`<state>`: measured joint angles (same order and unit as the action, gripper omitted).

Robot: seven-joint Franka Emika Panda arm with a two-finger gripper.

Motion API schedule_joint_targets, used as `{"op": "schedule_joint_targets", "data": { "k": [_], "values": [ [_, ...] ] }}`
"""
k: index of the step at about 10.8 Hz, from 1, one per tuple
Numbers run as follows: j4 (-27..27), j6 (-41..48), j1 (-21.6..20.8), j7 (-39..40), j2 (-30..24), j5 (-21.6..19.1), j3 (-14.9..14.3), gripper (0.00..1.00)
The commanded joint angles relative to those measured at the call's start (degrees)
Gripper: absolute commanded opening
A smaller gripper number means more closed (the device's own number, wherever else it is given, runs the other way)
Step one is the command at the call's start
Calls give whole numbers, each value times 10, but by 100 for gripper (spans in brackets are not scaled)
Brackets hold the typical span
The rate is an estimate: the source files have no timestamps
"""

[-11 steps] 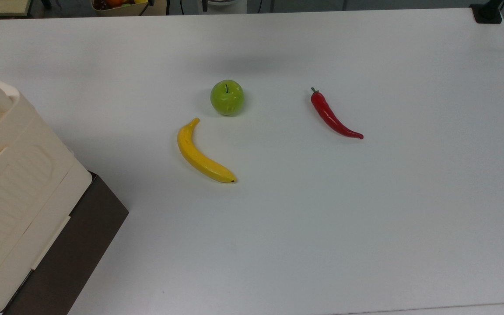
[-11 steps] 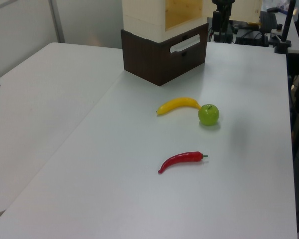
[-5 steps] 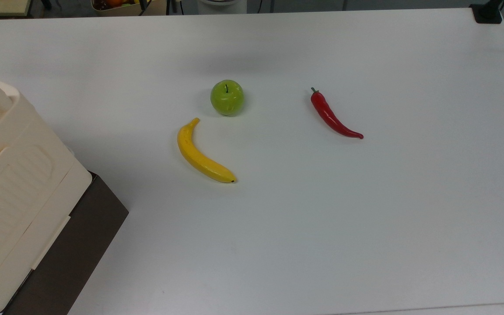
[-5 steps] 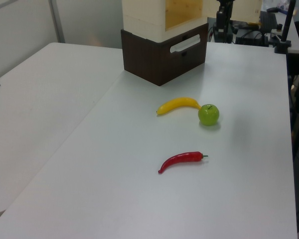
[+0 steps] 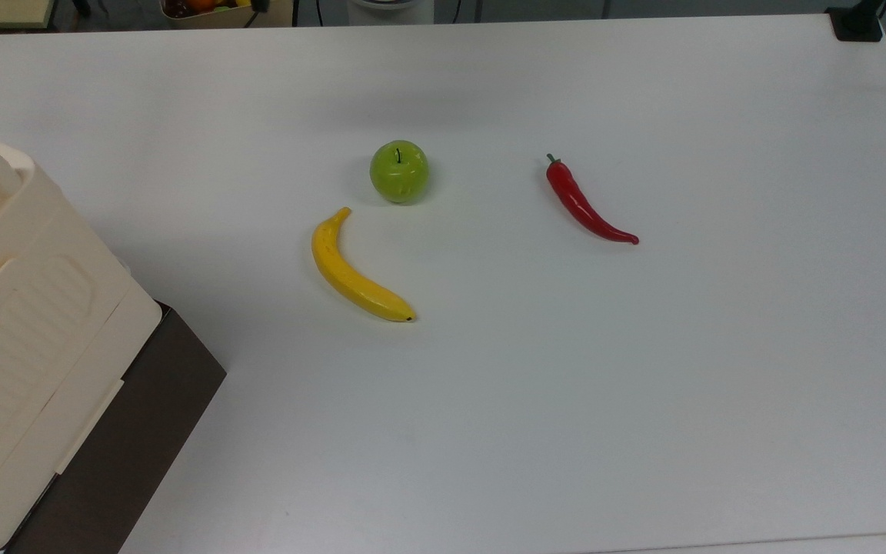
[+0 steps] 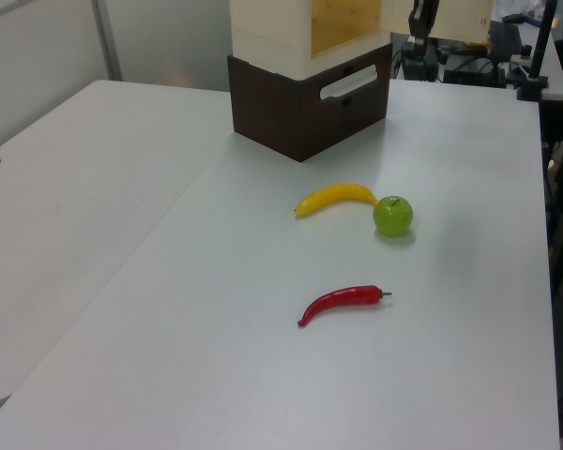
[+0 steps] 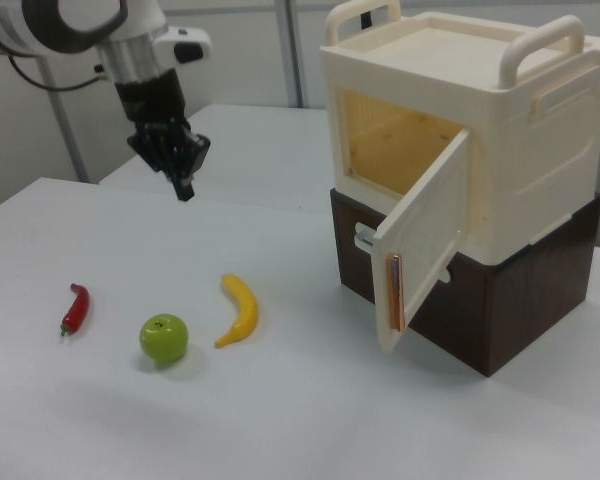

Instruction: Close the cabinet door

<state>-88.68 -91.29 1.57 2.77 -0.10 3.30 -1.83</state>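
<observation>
A white desk [image 7: 280,420] carried a cream box-shaped cabinet [image 7: 520,140] with two carry handles, standing on a dark brown base [image 7: 500,300] at the right view's right. The cabinet door [image 7: 420,245] hung swung out toward the near side, roughly half open, hinged along the right side of the opening, its free edge at the right view's left and an orange-brown strip running down that edge. Behind it the pale wooden inside [image 7: 400,150] showed. The robot's gripper [image 7: 180,165] hung in the air well apart from the door, far off at the right view's left, above the desk and pointing down; the jaws were pressed together. On the desk lay a red chilli [image 7: 73,308], a green apple [image 7: 164,338] and a yellow banana [image 7: 240,310], none touching another, all at the right view's left of the cabinet. The door looked like a thin, stiff, light plastic panel that should swing easily on its hinge. It probably needs no grasp: a push on its outer face close to the free edge, far from the hinge, would likely turn it shut, though smooth plastic may let the fingers slide.
</observation>
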Motion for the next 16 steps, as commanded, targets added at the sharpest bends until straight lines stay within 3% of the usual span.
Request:
{"op": "schedule_joint_targets", "data": {
  "k": [1, 3, 6, 12, 16],
  "values": [
    [40, 5, 40, 1, -8, -3, -5, 0],
    [80, 1, 88, 3, 1, -8, -5, 0],
    [91, -84, 154, 3, 1, -22, -12, 0],
    [87, -210, 191, 9, 10, -26, -92, 0],
    [84, -205, 244, 29, 22, -27, -95, 0]
  ]
}}
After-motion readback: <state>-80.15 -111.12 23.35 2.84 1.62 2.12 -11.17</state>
